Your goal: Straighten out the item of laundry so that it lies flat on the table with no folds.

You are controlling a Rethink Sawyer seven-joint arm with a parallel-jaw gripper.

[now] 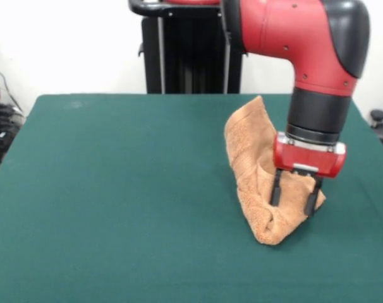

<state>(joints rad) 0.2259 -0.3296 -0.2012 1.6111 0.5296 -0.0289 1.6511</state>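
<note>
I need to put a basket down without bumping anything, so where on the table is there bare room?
The green table is bare across its whole picture-left half and along the near edge in front of the towel. It is crowded at the picture-right, where the towel lies bunched with the gripper down at it, fingers spread.
</note>
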